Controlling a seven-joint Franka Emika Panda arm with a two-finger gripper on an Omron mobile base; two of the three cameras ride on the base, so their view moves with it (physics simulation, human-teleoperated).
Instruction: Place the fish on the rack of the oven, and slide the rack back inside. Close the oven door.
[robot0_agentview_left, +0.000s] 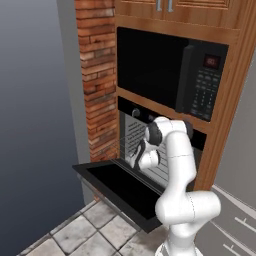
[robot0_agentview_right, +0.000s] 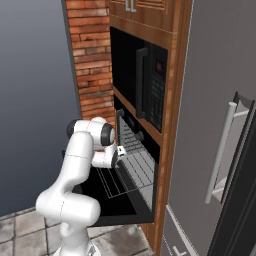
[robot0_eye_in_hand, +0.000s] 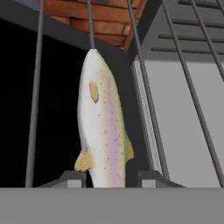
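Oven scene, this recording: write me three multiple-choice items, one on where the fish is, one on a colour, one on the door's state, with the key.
1. Where does the fish lie?
A. on the wire rack, between the claw fingertips
B. on the floor tiles
C. inside the microwave

2. What colour is the oven door?
A. white
B. black
C. red

3. How does the oven door stand?
A. shut flat against the oven
B. dropped open, level
C. taken off and leaning on the wall

Key: 1 A, the hand view shows the fish against the rack's wires with a fingertip on either side of its tail end. 2 B, both base views show a black panel. 3 B, it juts out level below the oven, with the rack drawn out above it.
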